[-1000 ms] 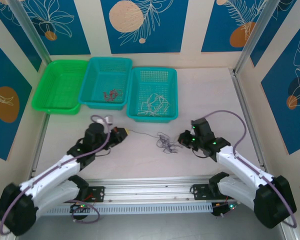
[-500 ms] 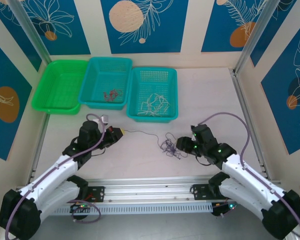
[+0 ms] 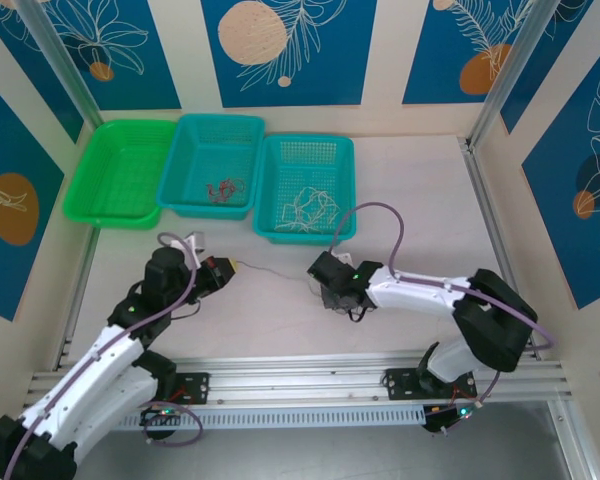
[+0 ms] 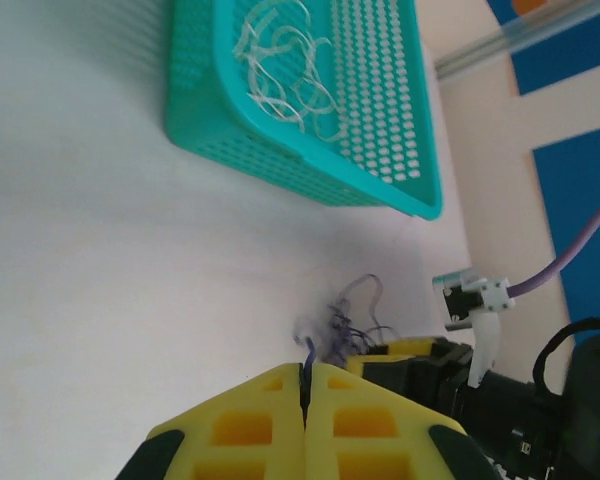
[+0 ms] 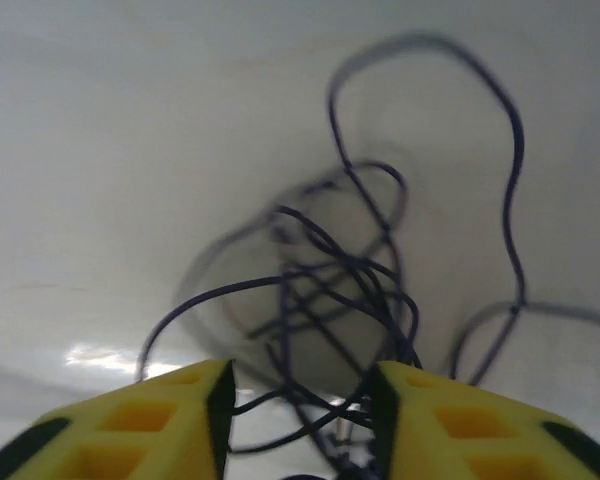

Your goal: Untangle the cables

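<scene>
Near the middle of the desk (image 3: pixel 410 215), just in front of the teal basket (image 3: pixel 305 236) holding white cables (image 3: pixel 308 207), lies the purple snarl (image 5: pixel 320 290). The left hand (image 4: pixel 305 378) is pinched tight on one strand (image 3: pixel 270 268) that runs across to the tangle. The right hand (image 5: pixel 300 400) sits low over the snarl, jaws narrowly apart with loops between them. The step looks like drawing one cable free. Next, I judge, the right hand should clamp the bulk while the left pulls away slowly, lest the whole knot drag along.
</scene>
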Tool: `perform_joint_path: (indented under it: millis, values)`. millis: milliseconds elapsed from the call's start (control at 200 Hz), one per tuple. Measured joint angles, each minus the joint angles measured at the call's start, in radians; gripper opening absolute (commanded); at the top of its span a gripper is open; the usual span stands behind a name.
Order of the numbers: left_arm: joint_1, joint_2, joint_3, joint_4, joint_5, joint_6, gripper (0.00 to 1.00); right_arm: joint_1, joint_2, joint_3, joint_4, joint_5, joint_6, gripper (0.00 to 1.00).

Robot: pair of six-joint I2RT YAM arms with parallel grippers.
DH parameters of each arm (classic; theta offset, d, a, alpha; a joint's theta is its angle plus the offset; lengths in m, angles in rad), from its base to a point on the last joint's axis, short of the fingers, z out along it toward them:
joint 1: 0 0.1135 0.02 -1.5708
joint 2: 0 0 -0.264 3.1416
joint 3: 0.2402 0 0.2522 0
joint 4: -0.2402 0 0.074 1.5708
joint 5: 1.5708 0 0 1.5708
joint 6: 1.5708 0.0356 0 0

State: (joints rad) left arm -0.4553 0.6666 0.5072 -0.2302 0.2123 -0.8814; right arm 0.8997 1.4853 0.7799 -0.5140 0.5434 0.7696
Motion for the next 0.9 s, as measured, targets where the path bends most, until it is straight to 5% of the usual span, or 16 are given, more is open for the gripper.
perform_joint_path:
  millis: [290, 360, 480, 630, 900]
  values:
    - [0.041, -0.259, 0.127, -0.330, -0.455, 0.111, 0.00, -0.194, -0.054, -0.093, -0.097, 0.081, 0.164, 0.18]
    - [0.042, -0.241, 0.111, -0.336, -0.459, 0.115, 0.00, -0.192, -0.056, -0.093, -0.084, 0.071, 0.155, 0.10]
    - [0.044, -0.179, 0.022, -0.286, -0.402, 0.100, 0.00, -0.164, -0.042, -0.080, -0.069, 0.051, 0.146, 0.09]
    - [0.044, -0.137, -0.076, -0.271, -0.370, 0.057, 0.00, -0.110, -0.043, -0.026, -0.078, 0.053, 0.141, 0.25]
    - [0.045, -0.129, -0.146, -0.229, -0.355, 0.021, 0.39, -0.068, -0.232, -0.013, 0.000, -0.060, -0.009, 0.36]
